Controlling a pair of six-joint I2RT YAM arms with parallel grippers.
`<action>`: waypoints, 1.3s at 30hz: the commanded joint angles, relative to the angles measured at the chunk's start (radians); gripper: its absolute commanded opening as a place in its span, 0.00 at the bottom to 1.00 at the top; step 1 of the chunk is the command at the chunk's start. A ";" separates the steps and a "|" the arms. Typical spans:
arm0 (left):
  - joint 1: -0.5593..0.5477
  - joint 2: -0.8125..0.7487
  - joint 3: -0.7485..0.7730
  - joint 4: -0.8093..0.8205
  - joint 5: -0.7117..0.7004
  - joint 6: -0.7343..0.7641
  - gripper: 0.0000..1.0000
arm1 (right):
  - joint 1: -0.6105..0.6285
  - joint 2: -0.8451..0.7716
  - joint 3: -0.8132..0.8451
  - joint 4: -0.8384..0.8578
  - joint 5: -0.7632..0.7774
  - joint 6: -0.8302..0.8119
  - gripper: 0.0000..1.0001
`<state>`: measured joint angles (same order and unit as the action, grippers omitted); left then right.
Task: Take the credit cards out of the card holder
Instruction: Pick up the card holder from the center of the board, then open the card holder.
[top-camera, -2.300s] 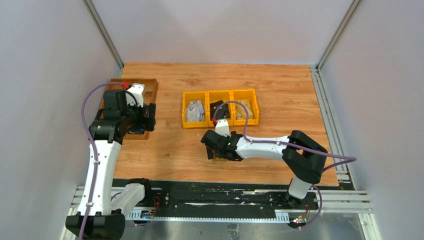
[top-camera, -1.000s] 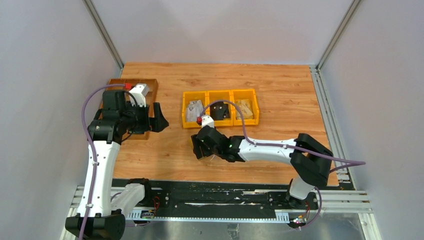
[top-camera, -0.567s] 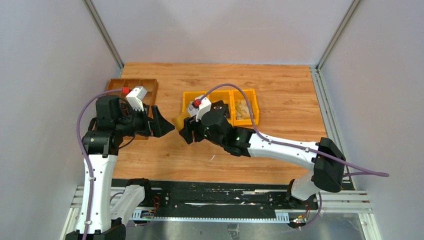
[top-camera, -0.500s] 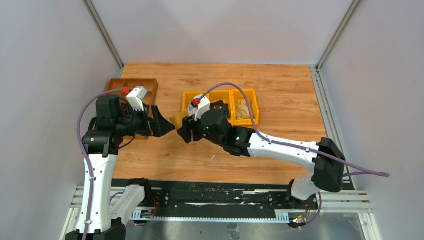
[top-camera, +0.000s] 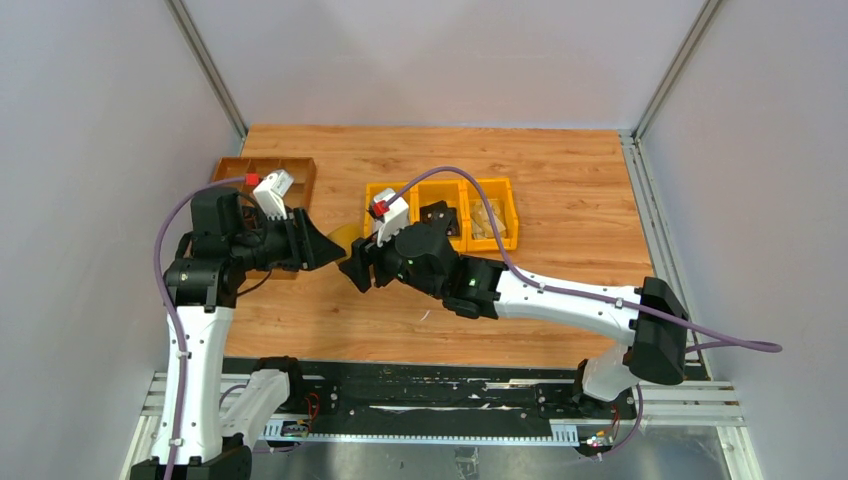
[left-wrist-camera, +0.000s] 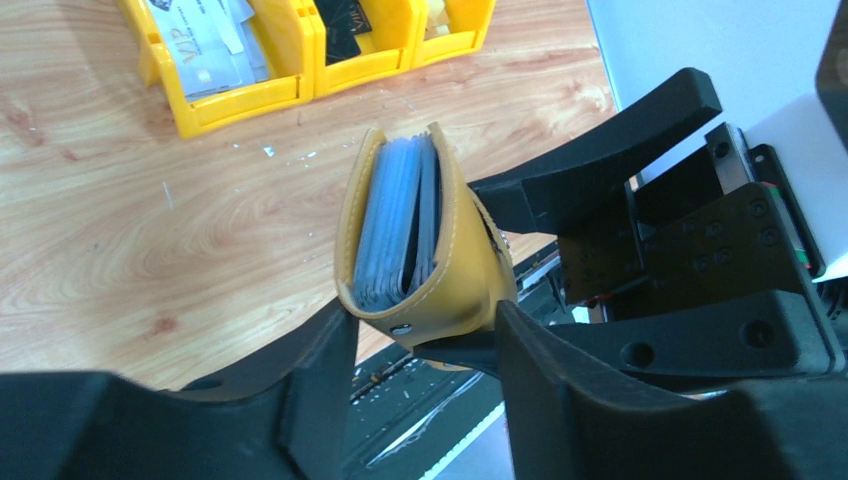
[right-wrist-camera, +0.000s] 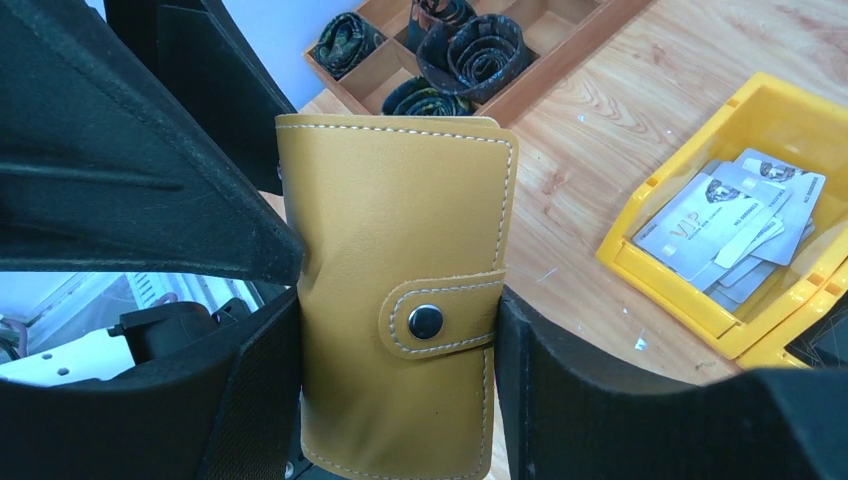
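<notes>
The card holder (right-wrist-camera: 400, 300), a mustard-yellow wallet with its snap tab fastened, hangs in the air between both arms (top-camera: 344, 238). My right gripper (right-wrist-camera: 398, 390) is shut on it across its width, one finger on each side edge. My left gripper (left-wrist-camera: 425, 340) is closing over its folded end from the opposite side. The blue-grey edges of the credit cards (left-wrist-camera: 398, 225) show packed inside the holder's open top in the left wrist view. In the top view, the two grippers meet left of the bins.
Three joined yellow bins (top-camera: 490, 184) stand on the wooden table behind the grippers. One holds silvery VIP cards (right-wrist-camera: 722, 228), the middle one black cards (left-wrist-camera: 345, 20). A brown wooden tray (right-wrist-camera: 560, 70) with rolled ties stands at the far left (top-camera: 290, 163).
My right arm has lifted the card holder off the table and carried it left and up. My left gripper, wide open before, is now closing around the holder's end.
</notes>
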<state>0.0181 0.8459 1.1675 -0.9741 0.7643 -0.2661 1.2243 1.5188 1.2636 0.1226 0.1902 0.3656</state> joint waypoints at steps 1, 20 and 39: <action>0.005 0.001 0.041 -0.001 0.015 -0.003 0.49 | 0.020 0.006 0.038 0.082 -0.015 -0.008 0.61; 0.020 -0.001 0.086 -0.009 -0.001 0.008 0.06 | 0.023 -0.001 0.026 0.099 -0.021 0.030 0.72; 0.022 -0.019 0.154 -0.032 -0.055 0.015 0.00 | -0.072 -0.044 0.208 -0.353 -0.082 0.092 0.90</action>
<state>0.0322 0.8398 1.2701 -1.0111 0.7071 -0.2543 1.1629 1.4597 1.3777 -0.0731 0.1135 0.4320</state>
